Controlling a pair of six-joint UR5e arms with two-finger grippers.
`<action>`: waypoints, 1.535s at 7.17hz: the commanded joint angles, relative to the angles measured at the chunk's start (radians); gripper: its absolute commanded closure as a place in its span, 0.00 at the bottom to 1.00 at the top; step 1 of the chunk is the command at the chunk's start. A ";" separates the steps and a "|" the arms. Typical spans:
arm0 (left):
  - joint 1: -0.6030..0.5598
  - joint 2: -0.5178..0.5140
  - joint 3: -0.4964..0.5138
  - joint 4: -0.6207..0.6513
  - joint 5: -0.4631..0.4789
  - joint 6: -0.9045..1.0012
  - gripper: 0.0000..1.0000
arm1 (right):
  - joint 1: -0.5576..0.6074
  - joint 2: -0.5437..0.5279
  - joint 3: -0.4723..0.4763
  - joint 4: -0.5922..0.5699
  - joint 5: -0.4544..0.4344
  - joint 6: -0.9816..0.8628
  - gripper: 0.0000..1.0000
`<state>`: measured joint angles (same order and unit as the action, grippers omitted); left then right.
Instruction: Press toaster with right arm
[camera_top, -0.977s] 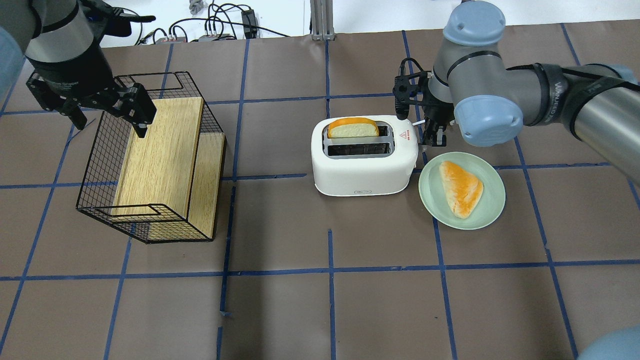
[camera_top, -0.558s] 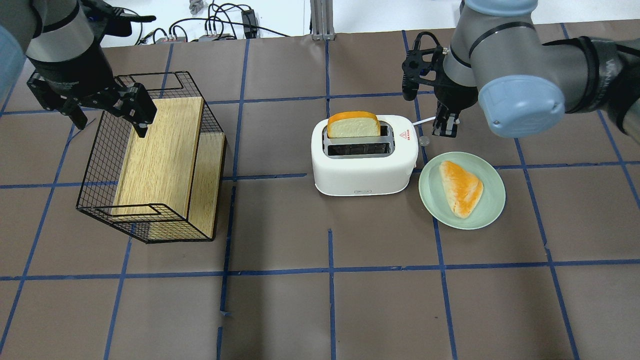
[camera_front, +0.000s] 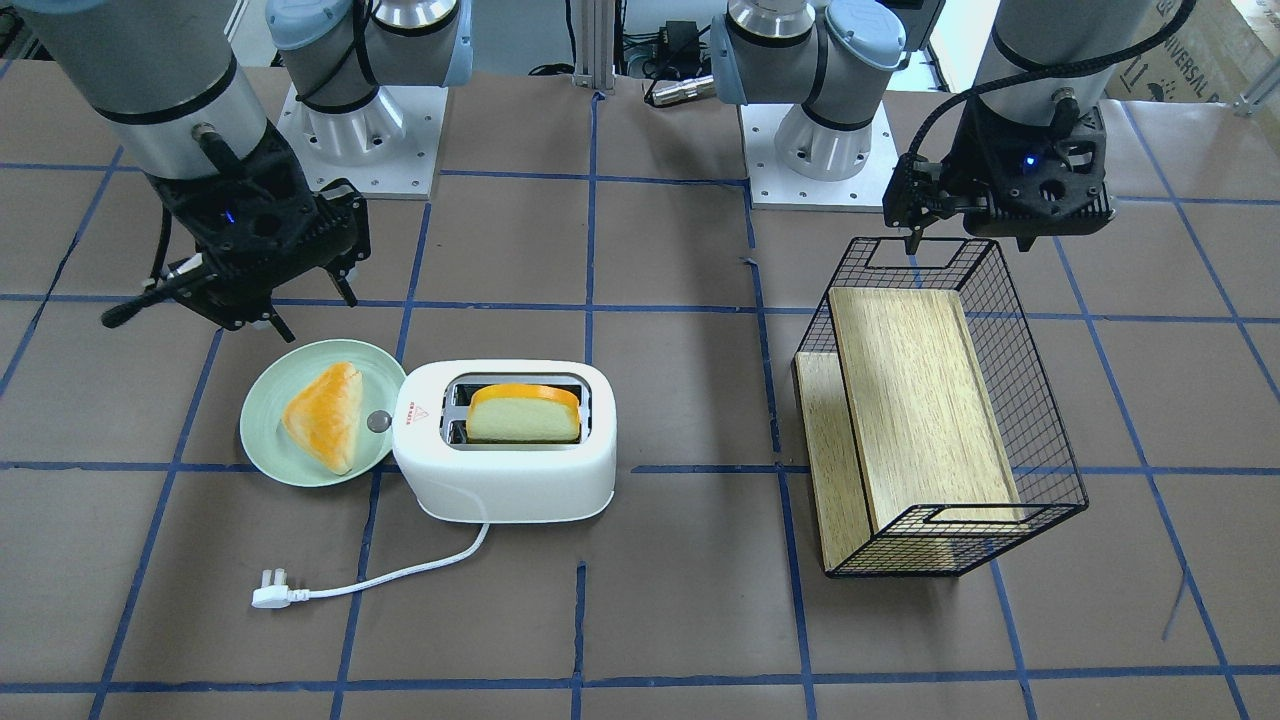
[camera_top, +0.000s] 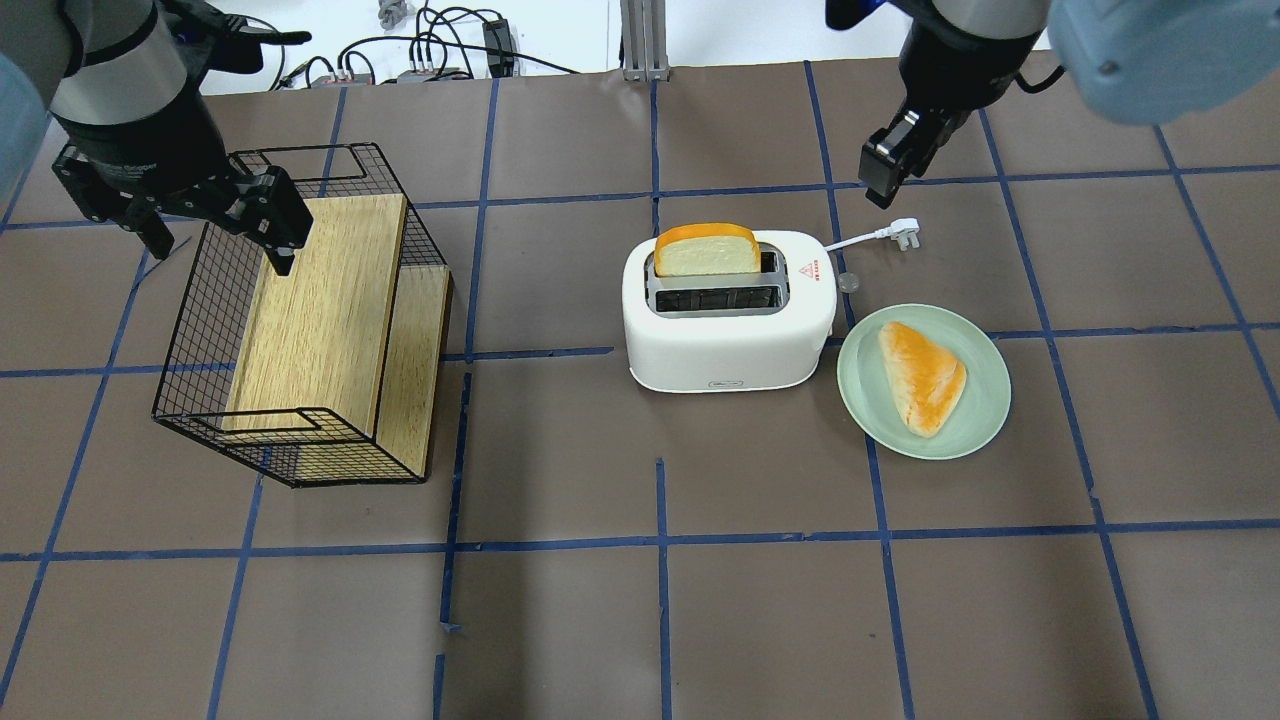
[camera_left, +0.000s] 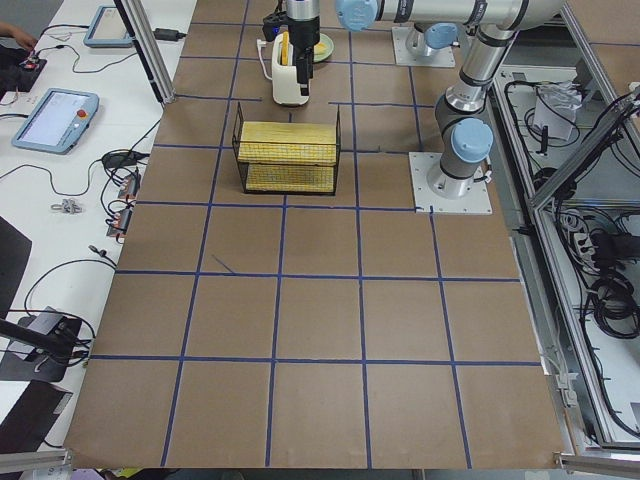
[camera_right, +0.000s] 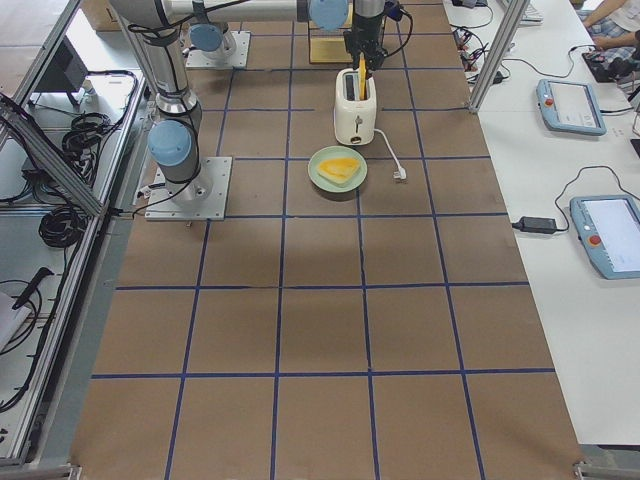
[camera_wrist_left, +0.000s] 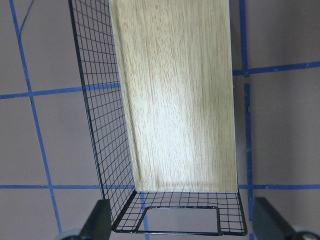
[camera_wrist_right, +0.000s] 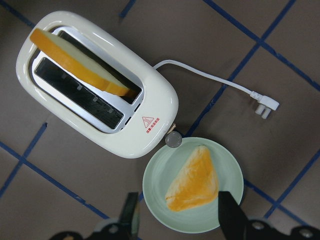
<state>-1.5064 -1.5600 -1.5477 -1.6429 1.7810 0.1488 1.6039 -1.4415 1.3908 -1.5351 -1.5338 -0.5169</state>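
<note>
The white toaster (camera_top: 730, 340) stands mid-table, with a bread slice (camera_top: 705, 255) upright in its far slot. It also shows in the front view (camera_front: 500, 480) and the right wrist view (camera_wrist_right: 125, 135). Its grey knob (camera_top: 848, 283) is on the right end, and its cord runs to a plug (camera_top: 905, 228). My right gripper (camera_top: 890, 165) is open and empty. It hangs high, beyond and to the right of the toaster, and touches nothing (camera_front: 310, 305) (camera_wrist_right: 180, 215). My left gripper (camera_top: 215, 235) is open over the far end of the wire basket.
A pale green plate (camera_top: 985, 415) with a triangular pastry (camera_top: 925, 375) lies just right of the toaster. A tilted black wire basket (camera_top: 300, 330) holding a wooden board sits at the left. The brown table (camera_top: 660, 600) has blue tape lines.
My right gripper has lifted off the toaster's right end and moved up and away toward the far right. The bread slice stands a little higher. The left arm has not moved.
</note>
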 joint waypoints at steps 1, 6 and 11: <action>0.000 0.000 0.000 0.000 0.000 0.000 0.00 | -0.001 0.006 -0.076 0.139 -0.006 0.394 0.00; 0.000 0.000 0.000 -0.002 0.000 -0.002 0.00 | -0.030 -0.007 -0.049 0.144 -0.066 0.495 0.00; 0.000 0.000 0.000 0.000 0.000 0.000 0.00 | -0.050 -0.013 -0.050 0.133 -0.066 0.508 0.00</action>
<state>-1.5064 -1.5601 -1.5478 -1.6429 1.7809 0.1488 1.5611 -1.4536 1.3401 -1.4022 -1.5912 -0.0087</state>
